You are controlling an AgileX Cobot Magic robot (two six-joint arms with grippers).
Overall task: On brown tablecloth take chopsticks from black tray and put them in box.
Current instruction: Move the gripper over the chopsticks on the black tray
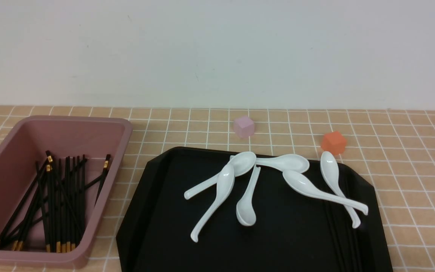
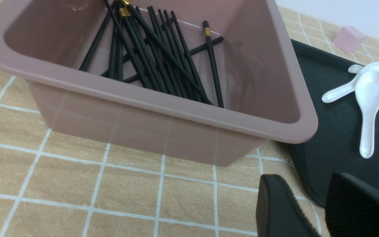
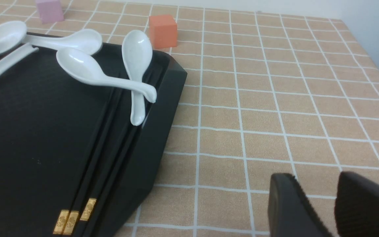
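Observation:
On the brown tablecloth [image 1: 410, 170] lies the black tray [image 1: 285, 241]. Four chopsticks [image 3: 110, 138] rest side by side along the tray's right rim, gold bands toward me, with two white spoons lying across their far ends. In the front view these chopsticks [image 1: 334, 234] are barely visible. The pink box [image 1: 100, 132] at the left holds several chopsticks [image 1: 60, 200]. My right gripper [image 3: 314, 177] hovers open and empty over bare cloth to the right of the tray. My left gripper [image 2: 304, 179] is open and empty, near the box [image 2: 176, 108] and the tray's left corner. Neither gripper shows in the front view.
Several white spoons [image 1: 221, 189] lie scattered across the far half of the tray. A small pink cube [image 1: 244, 126] and an orange cube [image 1: 333, 142] stand on the cloth just beyond the tray. A pale wall closes off the back of the table.

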